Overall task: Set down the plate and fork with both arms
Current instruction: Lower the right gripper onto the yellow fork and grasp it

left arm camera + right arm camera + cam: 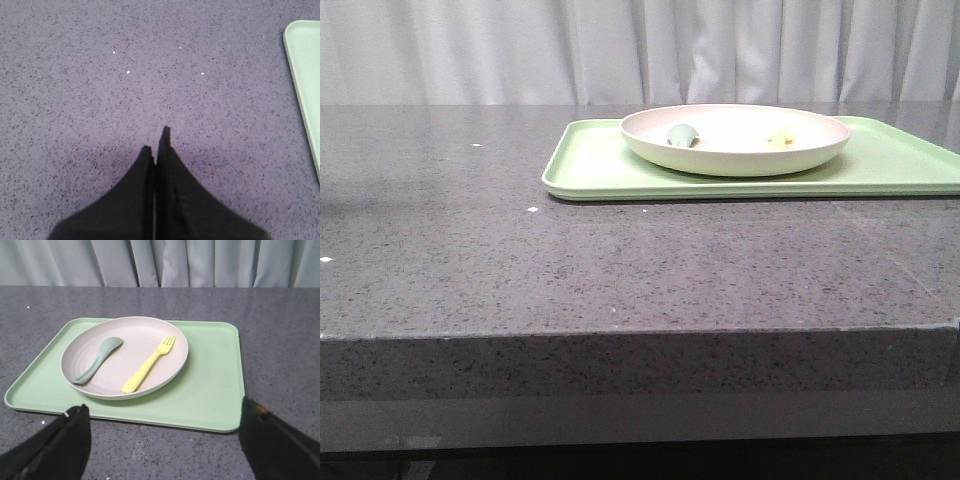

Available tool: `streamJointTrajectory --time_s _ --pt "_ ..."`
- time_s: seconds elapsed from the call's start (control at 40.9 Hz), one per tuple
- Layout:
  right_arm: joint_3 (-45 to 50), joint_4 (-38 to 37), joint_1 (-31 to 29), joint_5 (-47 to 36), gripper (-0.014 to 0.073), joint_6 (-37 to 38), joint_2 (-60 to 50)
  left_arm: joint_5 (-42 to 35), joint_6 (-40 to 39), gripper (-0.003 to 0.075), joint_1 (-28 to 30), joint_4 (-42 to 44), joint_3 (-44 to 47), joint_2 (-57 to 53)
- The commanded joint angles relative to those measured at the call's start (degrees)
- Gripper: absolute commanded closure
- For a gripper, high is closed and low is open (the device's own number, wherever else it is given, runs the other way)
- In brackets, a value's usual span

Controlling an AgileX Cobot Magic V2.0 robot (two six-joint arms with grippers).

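Right hand [162, 440] hangs wide apart near the tray [210, 390]; left hand [157, 145] is pinched together over bare table [75, 100]. I'd pinch the fork [148, 365] mid-handle. One plate [145, 337] on the tray, holding one fork and one blue-green utensil [97, 359].
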Motion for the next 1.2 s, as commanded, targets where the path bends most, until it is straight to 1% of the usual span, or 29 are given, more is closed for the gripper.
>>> streamJointTrajectory --time_s 0.0,0.147,0.244,0.391,0.464,0.587,0.758,0.953,1.1,1.173 --pt "-2.2 0.4 -0.1 -4.8 -0.003 -0.4 0.2 -10.3 0.6 0.0738 0.0 0.5 6.3 -8.5" --pt "-2.2 0.4 -0.1 -4.8 -0.003 -0.4 0.2 -19.8 0.6 0.0738 0.0 0.4 18.3 -19.9" --pt "-2.2 0.4 -0.1 -4.8 -0.003 -0.4 0.2 -23.5 0.6 0.0738 0.0 0.4 25.4 -27.7" --pt "-2.5 2.7 -0.1 -4.7 -0.0028 -0.4 1.4 -24.2 0.6 0.0738 0.0 0.5 33.1 -39.7" --pt "-4.0 3.1 -0.1 -4.4 -0.0017 -0.4 4.5 -24.1 0.6 0.0738 0.0 0.5 35.6 -44.6" --pt "-9.9 3.1 -0.1 -1.8 0.0021 -0.4 12.4 -24.1 0.6 0.0738 0.0 0.5 38.2 -49.9" --pt "-20.8 3.1 0.5 3.2 0.0032 -0.4 24.7 -24.0 0.6 0.0738 0.0 0.5 40.2 -51.9" --pt "-34.1 3.1 4.5 9.7 0.0032 -0.1 40.1 -23.6 0.6 0.0738 0.0 0.5 40.4 -51.9" --pt "-44.0 2.8 6.0 15.0 0.0034 4.3 50.9 -23.6 0.6 0.0738 0.0 0.5 40.4 -51.9" --pt "-48.4 0.9 6.4 18.2 0.0034 8.1 56.0 -23.6 0.6 0.0738 0.0 0.5 40.4 -51.9"
